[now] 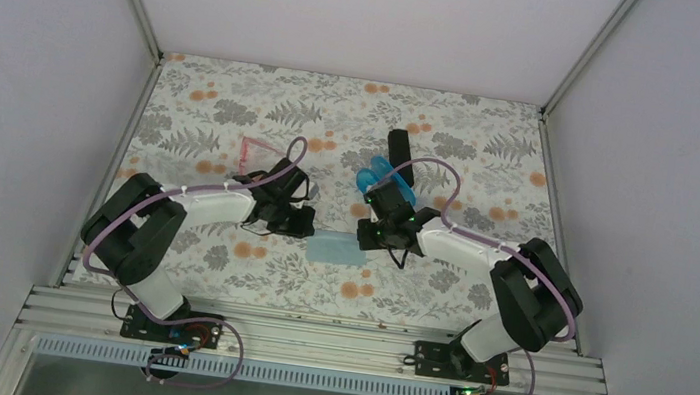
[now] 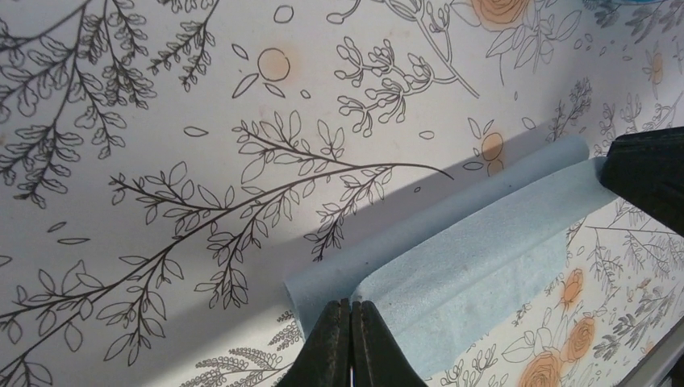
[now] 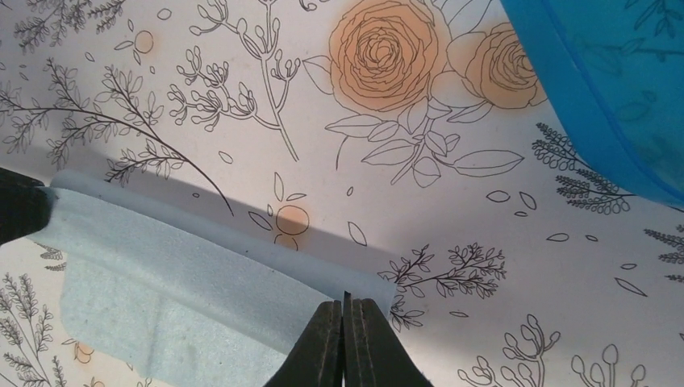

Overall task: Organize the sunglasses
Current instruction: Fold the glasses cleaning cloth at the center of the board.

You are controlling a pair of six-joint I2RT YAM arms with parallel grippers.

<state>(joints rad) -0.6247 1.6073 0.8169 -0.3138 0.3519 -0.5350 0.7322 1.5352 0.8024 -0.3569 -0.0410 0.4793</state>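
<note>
The sunglasses (image 1: pixel 257 149) are lying on the floral table (image 1: pixel 217 101) just beyond the left gripper (image 2: pixel 352 310), which is pinching one end of the light blue cloth (image 2: pixel 484 242), while the right gripper (image 3: pixel 344 310) is pinching the other end, near the blue case (image 3: pixel 597 81).

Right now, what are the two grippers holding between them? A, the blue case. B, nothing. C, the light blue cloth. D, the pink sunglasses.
C: the left gripper and the right gripper are each shut on an opposite end of the light blue cloth, while the sunglasses lie apart from both.
</note>
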